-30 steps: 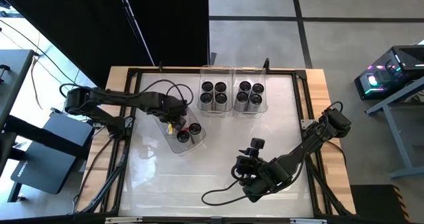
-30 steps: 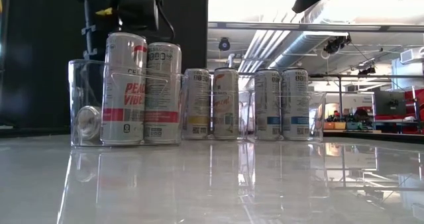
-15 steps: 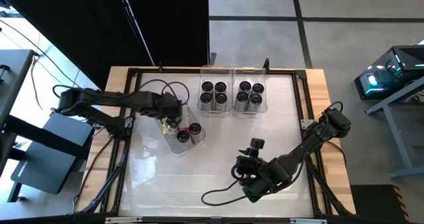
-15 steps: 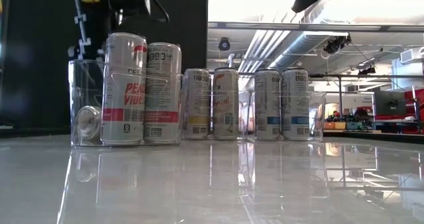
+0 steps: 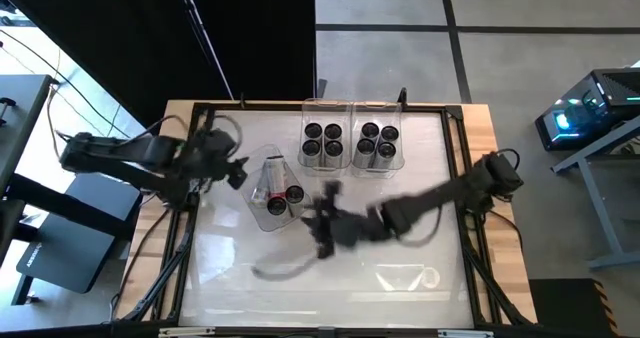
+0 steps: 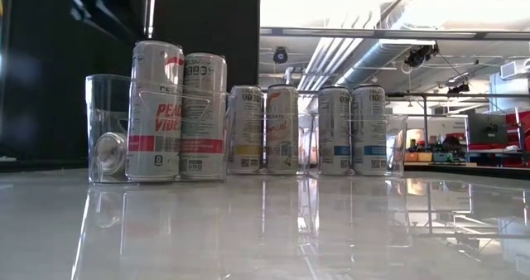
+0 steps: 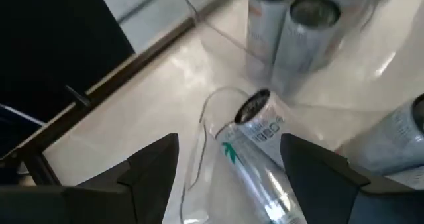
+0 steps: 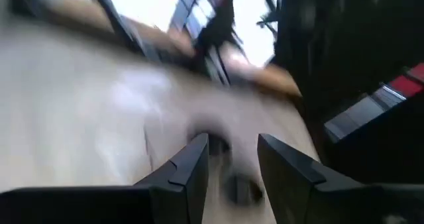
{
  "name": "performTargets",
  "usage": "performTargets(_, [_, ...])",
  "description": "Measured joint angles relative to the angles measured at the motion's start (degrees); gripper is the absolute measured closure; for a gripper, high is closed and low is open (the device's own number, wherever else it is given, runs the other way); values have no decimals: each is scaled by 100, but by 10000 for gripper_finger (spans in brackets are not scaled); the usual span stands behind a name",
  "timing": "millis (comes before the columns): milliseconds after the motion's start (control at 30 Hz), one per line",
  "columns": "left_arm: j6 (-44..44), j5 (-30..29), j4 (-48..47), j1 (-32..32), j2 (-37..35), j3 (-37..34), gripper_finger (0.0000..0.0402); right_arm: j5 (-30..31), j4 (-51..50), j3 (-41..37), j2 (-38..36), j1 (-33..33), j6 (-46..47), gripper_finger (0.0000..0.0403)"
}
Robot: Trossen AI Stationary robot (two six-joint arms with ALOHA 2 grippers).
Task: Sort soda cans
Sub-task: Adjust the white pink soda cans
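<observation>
A clear bin [image 5: 272,216] left of the table's middle holds two upright soda cans [image 5: 293,194] and two cans lying on their sides [image 7: 255,128], one of which also shows in the low view [image 6: 109,152]. Two more clear bins [image 5: 326,163] stand at the far edge, each with several upright cans [image 5: 378,143]. My left gripper [image 5: 238,171] hangs open just left of the first bin, above the table, with nothing between its fingers [image 7: 156,164]. My right gripper [image 5: 322,228], blurred, is over the table's middle, right of that bin. Its fingers [image 8: 193,164] stand apart and empty.
A dark frame [image 5: 300,106] runs around the white tabletop. Cables trail from both arms, one looping over the near middle [image 5: 275,270]. A faint clear shape [image 5: 405,276] lies at the near right. The table's near left part is bare.
My left gripper has risen. The lying can seen in the low view stays where it was. My right gripper has swung fast from the near right toward the table's middle and the bin, rising a little and turning.
</observation>
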Motion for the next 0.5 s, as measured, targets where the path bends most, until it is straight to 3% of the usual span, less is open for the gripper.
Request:
performTargets(100, [-855, -415, -260, -610, -382, -230, 145, -1807, 834, 345, 24, -762, -384, 277])
performTargets(333, [-2254, -1016, -576, -1738, -422, -929, 159, -4559, 105, 1652, 794, -2397, -41, 257])
performTargets(500, [-2997, -1023, -812, -2013, -339, -1254, 167, -5339, -1327, 3132, 1633, -3117, -256, 203])
